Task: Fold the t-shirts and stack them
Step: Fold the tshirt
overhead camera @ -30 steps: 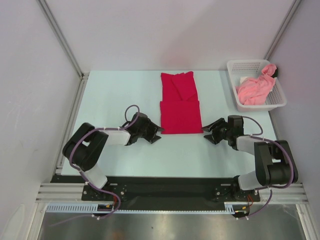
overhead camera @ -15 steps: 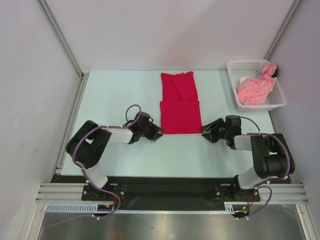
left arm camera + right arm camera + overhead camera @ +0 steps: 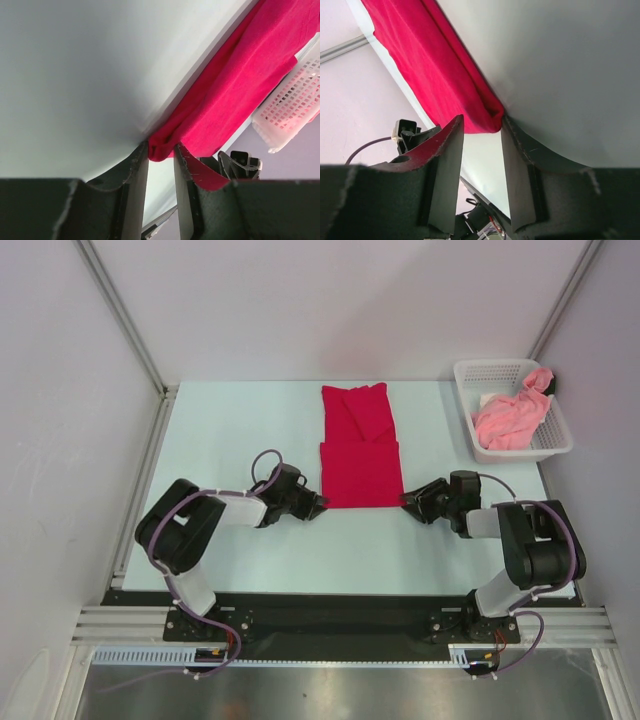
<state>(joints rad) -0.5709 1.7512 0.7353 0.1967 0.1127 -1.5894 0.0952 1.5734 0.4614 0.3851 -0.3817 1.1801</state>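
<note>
The crimson red t-shirt point(image 3: 360, 445) lies folded into a long strip at the table's middle. My left gripper point(image 3: 319, 506) lies low at its near left corner. In the left wrist view the jaws point(image 3: 160, 152) stand narrowly open, with that red corner point(image 3: 161, 149) bulging between the tips. My right gripper point(image 3: 406, 502) is at the near right corner. Its jaws point(image 3: 481, 122) are open wider, and the folded red edge point(image 3: 487, 117) rests against one finger point(image 3: 515, 165). The salmon pink t-shirt point(image 3: 510, 418) sits crumpled in the basket.
A white mesh basket point(image 3: 520, 452) stands at the back right of the table, also visible as the basket point(image 3: 295, 100) behind the red cloth. Grey walls and metal rails point(image 3: 140, 490) close in the table's sides.
Both grippers stayed at the red shirt's near corners. Both pairs of jaws have narrowed, the left more than the right. The shirts have not moved.
</note>
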